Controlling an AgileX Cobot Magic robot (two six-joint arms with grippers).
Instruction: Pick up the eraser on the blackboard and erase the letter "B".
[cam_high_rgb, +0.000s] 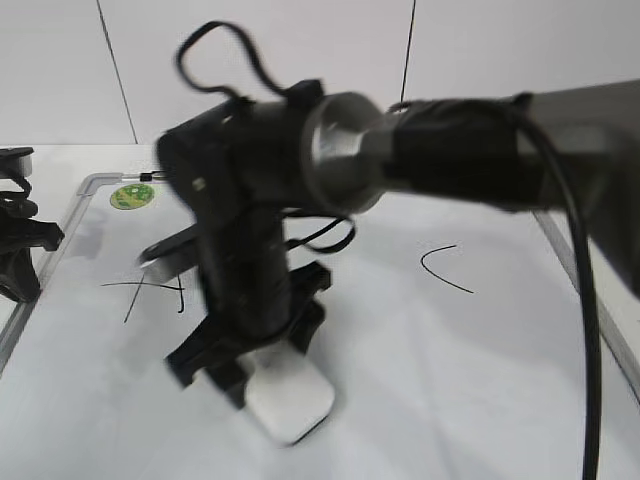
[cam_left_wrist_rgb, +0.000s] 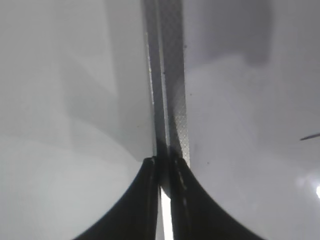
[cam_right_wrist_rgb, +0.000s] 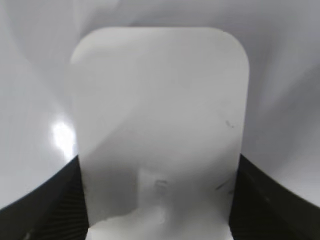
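The blackboard (cam_high_rgb: 430, 380) is a white board with a grey frame, lying flat. My right gripper (cam_high_rgb: 250, 355) reaches across to its middle and is shut on the white eraser (cam_high_rgb: 292, 402), which rests low on the board surface. In the right wrist view the eraser (cam_right_wrist_rgb: 160, 100) fills the space between the black fingers of my right gripper (cam_right_wrist_rgb: 160, 205). The letter "B" does not show; the arm covers the board between the black "A" (cam_high_rgb: 150, 292) and the black "C" (cam_high_rgb: 445, 268). My left gripper (cam_left_wrist_rgb: 165, 167) is shut and empty, over the board's frame (cam_left_wrist_rgb: 172, 90).
A round green sticker (cam_high_rgb: 132, 196) sits at the board's far left corner. The left arm (cam_high_rgb: 15, 245) stays at the board's left edge. The board's right frame edge (cam_high_rgb: 575, 270) runs under the right arm's forearm and cable.
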